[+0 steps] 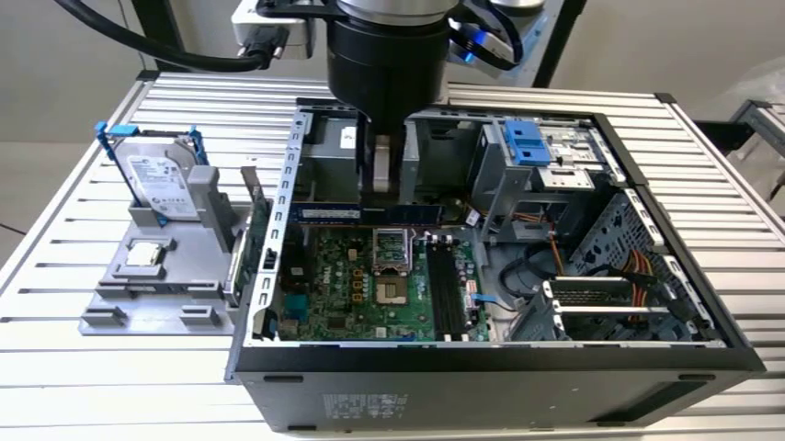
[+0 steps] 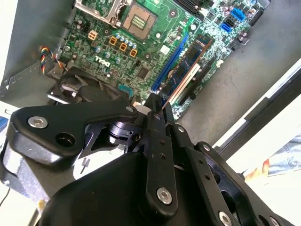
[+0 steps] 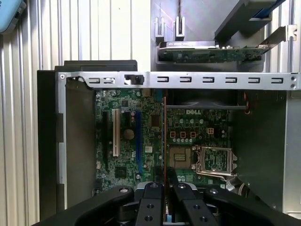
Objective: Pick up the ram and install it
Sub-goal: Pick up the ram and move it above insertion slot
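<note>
In the exterior view, the arm reaches straight down into the open computer case (image 1: 687,303), which lies on a slatted metal table (image 1: 73,230). The gripper (image 1: 386,197) is clamped on the ram (image 1: 331,213). The stick hangs level above the motherboard (image 1: 356,285), well away from the case's far wall. A metal drive cage with a blue caddy (image 1: 531,142) stands just beside the arm on the exterior view's right. Orange and black cables (image 1: 558,248) lie below the cage. Outside the case, on the exterior view's left, a grey holder (image 1: 147,285) carries an upright hard drive (image 1: 160,179) in a blue frame and a small silver processor chip (image 1: 147,255).

In the second wrist view, the closed black fingers (image 2: 151,122) point at the board, and the ram (image 2: 195,52) runs away from their tips. It appears alongside a blue slot (image 2: 171,61) and a pale slot (image 2: 188,81). The empty processor socket (image 2: 138,21) lies further off. A black fan (image 2: 80,89) with coloured wires sits near the gripper's linkage.

In the first wrist view, the ram (image 3: 164,136) shows edge-on as a thin line rising from between the fingers (image 3: 153,193). It lies between the blue slot (image 3: 138,136) and the processor socket (image 3: 214,157). The case's perforated metal rail (image 3: 188,80) crosses beyond the stick's far end.
</note>
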